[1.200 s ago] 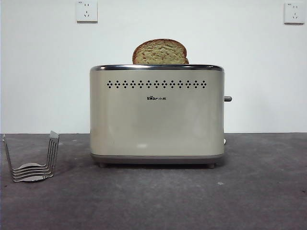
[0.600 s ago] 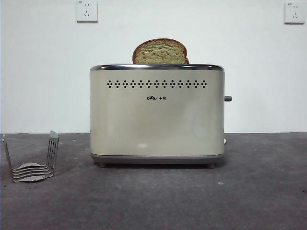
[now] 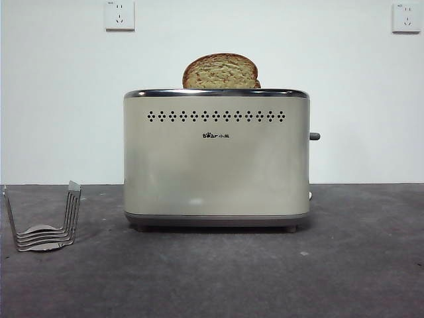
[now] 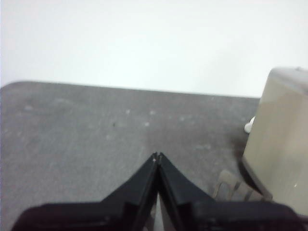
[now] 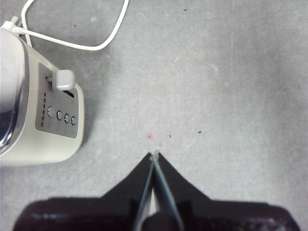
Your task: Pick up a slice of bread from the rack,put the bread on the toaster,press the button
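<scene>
The cream toaster [image 3: 216, 159] stands mid-table in the front view, and the slice of bread [image 3: 220, 71] sticks up out of its top slot. Its small grey button [image 3: 315, 136] juts from the right narrow side, high up; from above it shows as a grey lever [image 5: 63, 79] on the control panel. The empty wire rack [image 3: 45, 225] sits low at the left. My left gripper [image 4: 157, 155] is shut, empty, over the table beside the toaster [image 4: 281, 149]. Shut and empty too, my right gripper [image 5: 154, 155] hovers above the table, apart from the toaster [image 5: 33, 110].
A white power cord [image 5: 82, 41] loops on the table behind the toaster. Two wall sockets [image 3: 120, 14] are on the white wall. Part of the rack [image 4: 231, 185] shows near the toaster's base in the left wrist view.
</scene>
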Controlling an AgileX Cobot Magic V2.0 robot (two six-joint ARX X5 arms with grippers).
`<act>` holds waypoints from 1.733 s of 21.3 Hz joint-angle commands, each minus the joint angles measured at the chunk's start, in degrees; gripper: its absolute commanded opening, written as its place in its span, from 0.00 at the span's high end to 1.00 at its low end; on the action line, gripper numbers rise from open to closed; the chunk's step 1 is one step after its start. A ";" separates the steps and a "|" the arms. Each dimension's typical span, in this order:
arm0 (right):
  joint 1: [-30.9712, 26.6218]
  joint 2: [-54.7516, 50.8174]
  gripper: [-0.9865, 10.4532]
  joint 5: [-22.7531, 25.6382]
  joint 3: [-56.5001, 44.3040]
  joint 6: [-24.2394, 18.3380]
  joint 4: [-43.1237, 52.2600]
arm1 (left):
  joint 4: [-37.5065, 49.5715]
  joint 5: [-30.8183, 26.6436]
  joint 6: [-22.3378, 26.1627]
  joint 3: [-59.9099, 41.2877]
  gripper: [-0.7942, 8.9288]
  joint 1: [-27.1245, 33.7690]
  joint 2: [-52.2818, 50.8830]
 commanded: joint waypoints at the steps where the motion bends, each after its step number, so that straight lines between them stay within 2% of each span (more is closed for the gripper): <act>1: 0.04 0.17 0.91 0.07 0.00 -0.37 0.42 | -2.12 -0.22 2.16 -0.57 0.92 0.13 -0.87; 4: 0.04 0.17 0.91 0.07 0.00 -0.37 0.44 | -11.13 -0.59 3.96 -0.57 0.92 0.15 -2.19; 6: 0.04 0.17 0.91 0.07 0.00 -0.37 0.44 | -11.02 -0.22 5.57 -0.57 0.92 0.13 -2.19; 23: 0.04 0.11 0.91 0.04 -0.04 -0.37 0.61 | -10.47 -0.20 5.25 -0.57 0.92 0.13 0.28; 27: 0.04 -3.34 0.91 2.25 -1.99 -0.37 1.22 | -10.49 -0.20 5.25 -0.57 0.92 0.13 1.20; 28: 0.04 -5.66 0.91 2.38 -4.42 -0.37 3.26 | -10.49 -0.20 5.25 -0.57 0.92 0.13 1.27; 30: -0.07 -12.96 0.91 2.38 -14.23 -0.39 13.40 | -10.49 -0.20 5.25 -0.57 0.92 0.13 1.38; 33: -2.21 -27.93 0.91 2.40 -38.66 -3.28 40.70 | -10.51 -0.20 5.25 -0.57 0.92 0.13 1.42; 35: -3.23 -38.42 0.91 2.64 -54.86 -0.39 56.70 | -10.49 -0.20 5.25 -0.57 0.92 0.13 1.42; 37: -3.21 -49.11 0.91 2.60 -67.49 -0.55 65.96 | -10.51 -0.20 5.25 -0.57 0.92 0.13 1.51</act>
